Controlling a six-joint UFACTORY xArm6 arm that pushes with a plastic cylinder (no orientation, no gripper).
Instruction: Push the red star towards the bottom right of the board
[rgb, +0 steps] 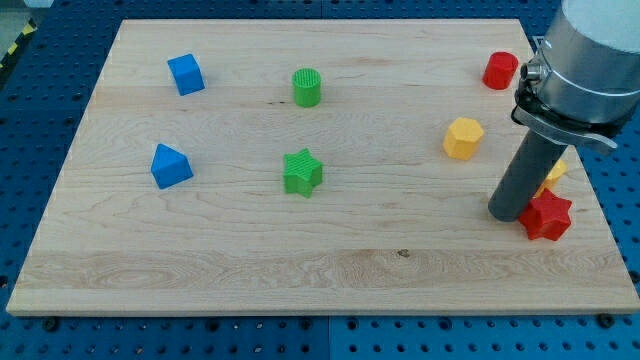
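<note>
Red star (548, 216): lies flat on the desk (330, 270) near its right edge, in the lower right quarter but short of the bottom right corner. Some bare wood remains below it and a narrow strip to its right.

My tip (508, 214): stands touching, or all but touching, the star's left side (the contact line itself is hidden by the rod, so I cannot tell which). There are no fingers on this rig, only the rod, so nothing is open, closed or held.

Key relation: the star lies to the view's right of the tip, at about the same height in the view. A push from here would, in my judgement, send it mostly rightward toward the edge and not down toward the corner. For a diagonal push the tip should sit at the star's upper left.

Nearby: a yellow block (556, 171) shows partly behind the rod just above the star (shape unclear). A yellow hexagon-like block (463, 137) sits further up and left, and a red block (501, 70) near the top right.

Well apart, on the left half: green star (302, 172), green cylinder (307, 87), blue cube (186, 74), blue wedge-like block (170, 166).
</note>
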